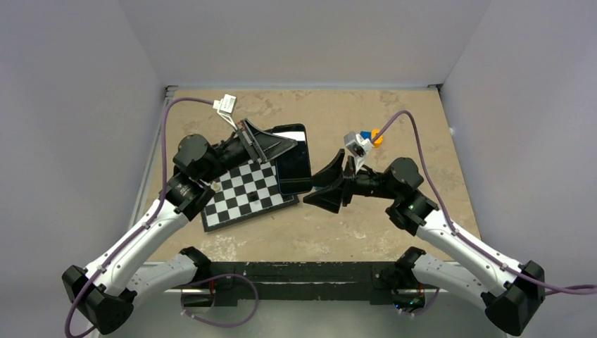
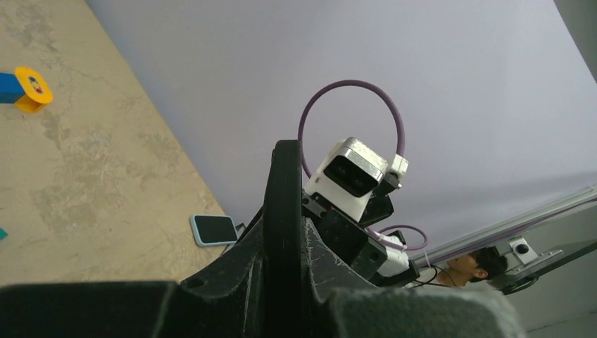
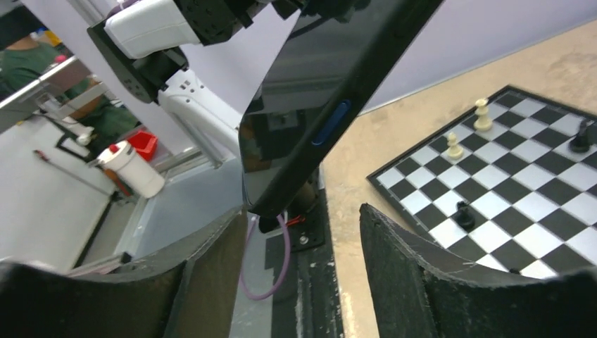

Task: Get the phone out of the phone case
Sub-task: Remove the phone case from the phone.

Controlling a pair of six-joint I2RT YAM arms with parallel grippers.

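My left gripper (image 1: 281,144) is shut on the phone case (image 1: 294,165), a black slab held up on edge over the chessboard. In the left wrist view its thick black edge (image 2: 281,197) stands clamped between my fingers (image 2: 283,229). The right wrist view shows the case's glossy face (image 3: 303,105) and a blue side button. The phone sits inside it. My right gripper (image 1: 311,191) is open, and the case's lower corner hangs just past its fingertips (image 3: 303,211). Another phone-like thing, light-blue rimmed, lies screen-up by the right wall, hidden in the top view.
A chessboard (image 1: 246,193) lies under the case, with a few pieces (image 3: 464,141) standing on it. An orange and blue toy (image 1: 373,137) sits at the back right. Walls close off three sides of the table.
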